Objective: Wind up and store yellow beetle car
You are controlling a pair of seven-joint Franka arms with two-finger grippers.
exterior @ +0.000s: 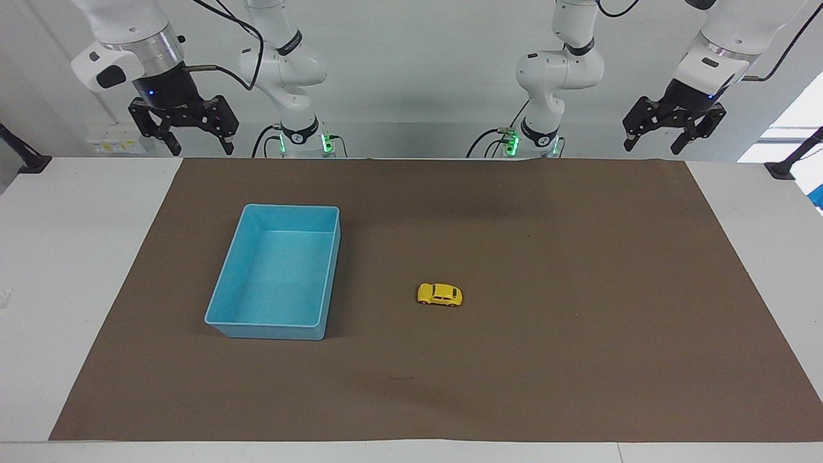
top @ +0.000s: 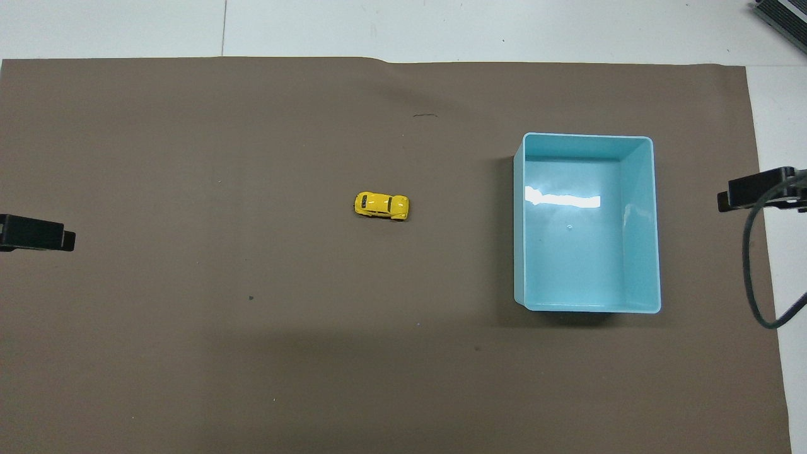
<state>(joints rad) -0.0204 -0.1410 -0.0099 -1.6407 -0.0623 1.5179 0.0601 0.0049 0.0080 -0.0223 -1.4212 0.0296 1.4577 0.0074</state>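
The yellow beetle car (exterior: 440, 294) stands on its wheels on the brown mat near the middle of the table, also seen in the overhead view (top: 381, 205). The light blue tray (exterior: 226, 291) sits empty beside it, toward the right arm's end (top: 521, 221). My left gripper (exterior: 672, 134) hangs open, high over the left arm's end of the table. My right gripper (exterior: 186, 138) hangs open, high over the right arm's end. Both arms wait, well apart from the car. Only the grippers' tips show in the overhead view, the left (top: 38, 233) and the right (top: 756, 189).
The brown mat (exterior: 578, 257) covers most of the white table (exterior: 77, 257). A black cable (top: 753, 271) loops down by the right gripper at the mat's edge. Black clamp posts (exterior: 26, 157) stand at both ends of the table.
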